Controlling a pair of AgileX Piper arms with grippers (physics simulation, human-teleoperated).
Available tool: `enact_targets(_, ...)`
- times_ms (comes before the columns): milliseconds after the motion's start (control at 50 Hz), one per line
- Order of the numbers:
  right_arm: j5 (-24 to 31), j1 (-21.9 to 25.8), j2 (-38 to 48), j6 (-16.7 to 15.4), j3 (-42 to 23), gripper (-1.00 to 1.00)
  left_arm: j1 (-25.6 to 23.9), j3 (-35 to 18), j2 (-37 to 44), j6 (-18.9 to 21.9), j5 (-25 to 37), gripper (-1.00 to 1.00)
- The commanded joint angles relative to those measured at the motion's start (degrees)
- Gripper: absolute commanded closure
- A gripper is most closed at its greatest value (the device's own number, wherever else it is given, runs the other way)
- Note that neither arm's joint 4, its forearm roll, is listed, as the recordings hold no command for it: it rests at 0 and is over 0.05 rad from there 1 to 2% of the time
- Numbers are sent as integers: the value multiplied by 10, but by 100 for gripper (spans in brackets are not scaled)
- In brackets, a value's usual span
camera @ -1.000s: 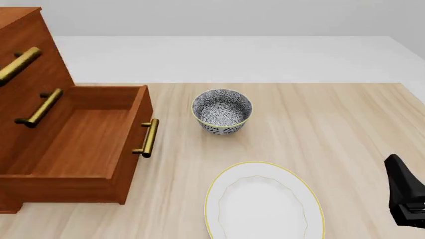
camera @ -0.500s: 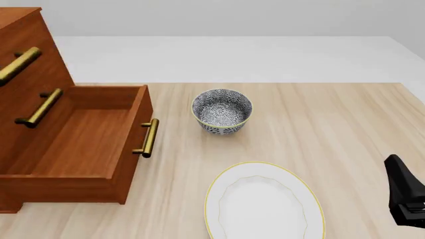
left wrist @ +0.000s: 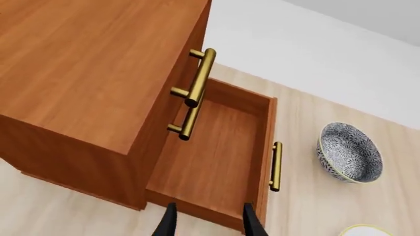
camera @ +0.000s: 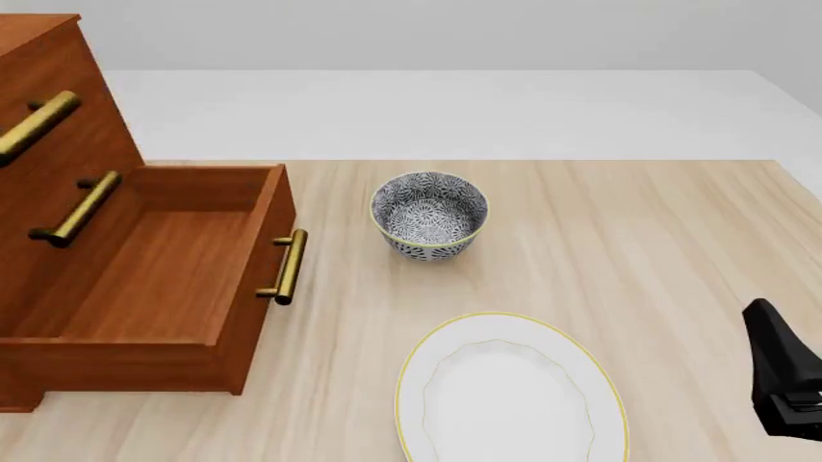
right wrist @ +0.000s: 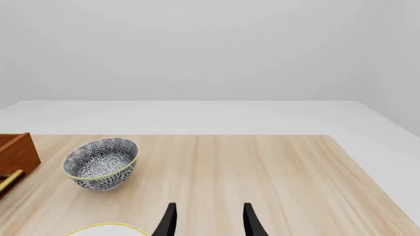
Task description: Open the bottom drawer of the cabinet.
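The cabinet (camera: 58, 115) stands at the table's left, reddish-brown with brass bar handles. Its bottom drawer (camera: 141, 279) is pulled far out, showing an empty wooden inside, and its brass handle (camera: 285, 267) faces the bowl. Seen from the left wrist view, the drawer (left wrist: 213, 152) lies beyond my left gripper (left wrist: 208, 225), which hovers short of the drawer's near side, open and holding nothing. My right gripper (right wrist: 208, 222) is open too, over the table's right side, far from the cabinet. Only a black part of the right arm (camera: 783, 385) shows in the front view.
A blue-patterned bowl (camera: 429, 214) sits just right of the open drawer's handle. A white plate with a yellow rim (camera: 511, 395) lies at the front middle. The two upper drawers' handles (camera: 75, 207) stick out above the open drawer.
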Motion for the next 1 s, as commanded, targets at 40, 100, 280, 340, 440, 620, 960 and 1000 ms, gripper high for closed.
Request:
enact_targets(40, -1, 0, 2, 0, 0, -100, 28, -9, 5, 13, 51, -100)
enact_targets(100, -1, 0, 2, 0, 0, -100, 34, -14, 4, 20, 55, -100)
enact_targets(280, -2, 0, 4, 0, 0, -100, 68, -61, -7, 51, 111, -100)
enact_targets(340, 0, 0, -1, 0, 0, -100, 73, -86, -3, 74, 135, -100)
enact_targets(440, 0, 0, -1, 0, 0, -100, 86, -133, 2, 100, 166, -100)
enact_targets(620, 0, 0, -1, 0, 0, -100, 86, -146, -7, 111, 200, -100)
enact_targets(960, 0, 0, -1, 0, 0, -100, 60, -148, 7, 130, 227, -100)
enact_targets(1000, 0, 0, -1, 0, 0, -100, 52, -143, 10, 131, 227, -100)
